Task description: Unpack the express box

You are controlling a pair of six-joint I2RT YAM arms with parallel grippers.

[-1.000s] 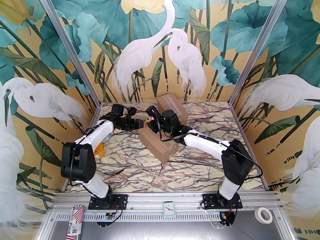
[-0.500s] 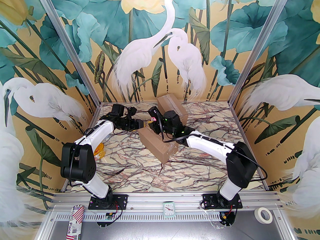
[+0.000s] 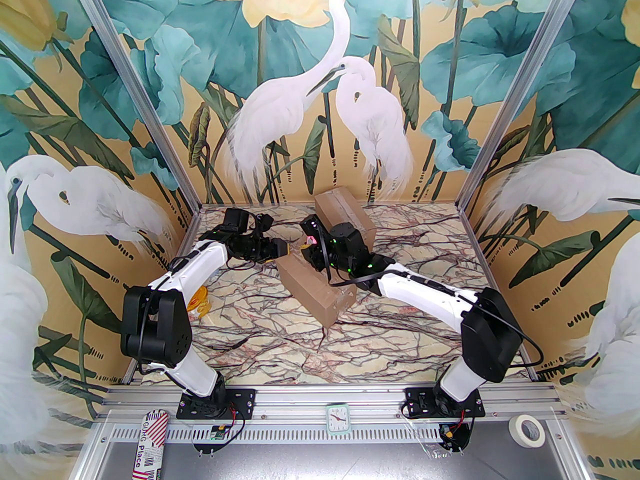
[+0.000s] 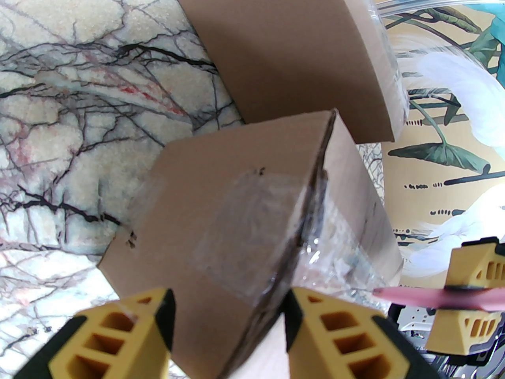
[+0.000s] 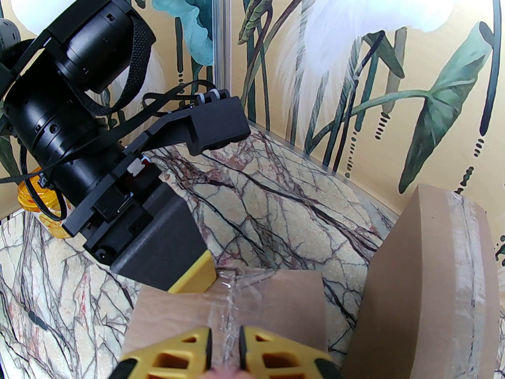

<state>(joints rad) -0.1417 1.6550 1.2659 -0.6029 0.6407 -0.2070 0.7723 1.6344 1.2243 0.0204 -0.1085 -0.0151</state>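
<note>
**Express box** (image 3: 316,288): brown carton lying flat on the marble table (image 3: 260,338), flaps down. Long axis slanting from far left to near right in the top view. Crinkled clear tape (image 4: 252,227) along the top seam and down the end face.

**Left gripper** (image 4: 229,310): at the far-left end of the express box, spread wide. One yellow finger (image 4: 130,330) on either side of the taped end corner, nothing clasped. Contact with the cardboard not discernible.

**Right gripper** (image 5: 225,338): above that same end of the express box, directly over the tape seam. Fingers nearly together, pinched on a pink flat piece (image 4: 410,293). Piece held level, pointing toward the taped edge of the box, tip just beside the tape. Touching or not, impossible to judge.

**Second box** (image 3: 345,210): same brown card, also taped, behind the express box toward the back wall and near its far end.

**Yellow object** (image 3: 200,300): on the table left of the express box, half hidden behind the left arm, kind unclear.

**Small clock** (image 3: 337,419) and **roll of tape** (image 3: 526,430): on the near side of the express box, well apart from it, on the metal frame.
</note>
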